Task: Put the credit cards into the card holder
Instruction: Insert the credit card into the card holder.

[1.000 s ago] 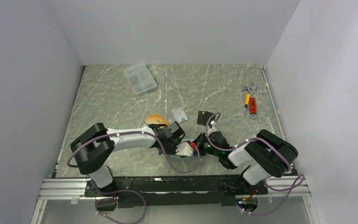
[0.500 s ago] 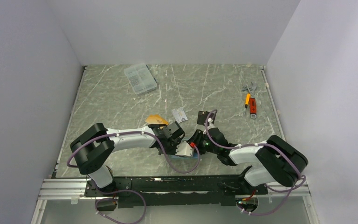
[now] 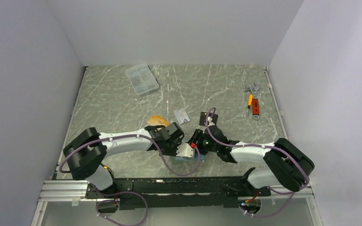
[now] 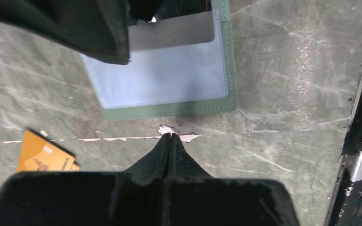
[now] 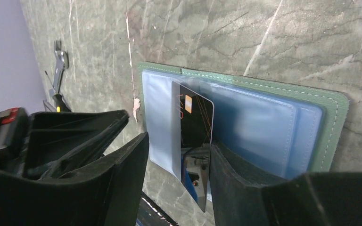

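Left claw (image 4: 169, 137), fingers pressed together, tip just short of the open card holder (image 4: 169, 80); orange card (image 4: 45, 157) on the desk (image 4: 273, 141) to its left. Right claw (image 5: 179, 150) stands apart around a dark card (image 5: 197, 127) partly tucked into the card holder's pocket.

Top external: fixed high at the near side, tilted down and forward; takes in the whole table (image 3: 207, 84) up to the back wall (image 3: 179, 33), from far off

Left wrist: close above the surface, looking almost straight down past the left gripper (image 4: 170, 136); card holder (image 4: 169, 77) at top of frame, orange card (image 4: 45, 155) lower left

Right wrist: very near, low, slanting along the tabletop past the right gripper (image 5: 181, 146); wrench (image 5: 60, 56) far at upper left

Card holder shared by both wrist views; orange card also in the top view
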Controlling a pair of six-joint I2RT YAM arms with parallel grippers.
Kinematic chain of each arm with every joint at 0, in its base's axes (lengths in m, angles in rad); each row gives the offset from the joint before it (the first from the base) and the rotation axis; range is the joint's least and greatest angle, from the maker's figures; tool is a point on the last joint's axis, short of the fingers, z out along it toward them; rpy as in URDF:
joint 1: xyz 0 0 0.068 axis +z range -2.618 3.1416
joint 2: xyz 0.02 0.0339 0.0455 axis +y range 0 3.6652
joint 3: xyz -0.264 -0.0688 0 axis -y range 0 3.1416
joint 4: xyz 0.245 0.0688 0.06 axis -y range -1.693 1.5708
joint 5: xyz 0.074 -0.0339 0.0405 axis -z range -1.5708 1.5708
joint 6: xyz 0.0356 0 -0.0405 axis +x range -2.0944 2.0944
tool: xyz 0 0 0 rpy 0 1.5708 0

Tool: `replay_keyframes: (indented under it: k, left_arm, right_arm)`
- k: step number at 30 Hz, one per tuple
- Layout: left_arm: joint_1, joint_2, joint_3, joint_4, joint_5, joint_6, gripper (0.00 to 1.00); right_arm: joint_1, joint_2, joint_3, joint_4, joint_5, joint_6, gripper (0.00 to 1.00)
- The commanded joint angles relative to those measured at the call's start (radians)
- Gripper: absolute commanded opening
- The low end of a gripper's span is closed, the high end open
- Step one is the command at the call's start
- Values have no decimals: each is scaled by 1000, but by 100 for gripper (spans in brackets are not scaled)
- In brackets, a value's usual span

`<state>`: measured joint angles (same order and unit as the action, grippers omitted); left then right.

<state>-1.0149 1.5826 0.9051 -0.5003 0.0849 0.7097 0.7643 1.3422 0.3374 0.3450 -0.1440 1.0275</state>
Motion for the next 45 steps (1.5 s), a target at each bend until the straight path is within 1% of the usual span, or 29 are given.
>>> replay_keyframes:
  k: [1, 4, 9, 13, 15, 17, 19, 22, 25, 27, 29, 33, 36, 38, 45]
  left_arm:
    - [5, -124, -23, 73, 59, -1, 0]
    - [29, -151, -9, 54, 90, -6, 0]
    - [203, -204, 44, -22, 249, -55, 0]
    - [329, -271, 60, -66, 346, -88, 0]
    - [377, -301, 60, -80, 378, -103, 0]
    - [408, -333, 46, -84, 394, -107, 0]
    - [428, -373, 21, -76, 405, -107, 0]
    - [430, -405, -22, -59, 416, -107, 0]
    - [431, -405, -27, -59, 412, -110, 0]
    - [433, -403, -24, -57, 415, -116, 0]
    - [436, -406, -22, -57, 429, -124, 0]
    - [448, -410, -9, -64, 437, -131, 0]
    - [463, -409, 2, -76, 446, -133, 0]
    - [472, -412, 4, -81, 448, -134, 0]
    - [502, -432, -2, -99, 469, -119, 0]
  right_arm:
    - [4, 8, 18, -189, 97, -47, 53]
    - [18, -4, 23, -209, 122, -44, 53]
    - [60, 32, 74, -272, 173, -43, 54]
    - [112, 62, 149, -401, 242, -36, 57]
    - [141, 93, 201, -480, 282, -27, 59]
    - [172, 112, 230, -509, 303, -20, 61]
    - [192, 113, 236, -513, 314, -13, 62]
    - [198, 85, 229, -493, 304, -23, 63]
    - [204, 67, 253, -540, 330, -25, 66]
    - [215, 62, 255, -539, 335, -25, 67]
    - [236, 81, 271, -553, 348, -22, 71]
    - [300, 166, 351, -654, 418, -5, 74]
    - [317, 181, 364, -649, 424, -1, 75]
    - [323, 180, 376, -650, 432, -12, 76]
    - [366, 225, 471, -797, 545, 19, 75]
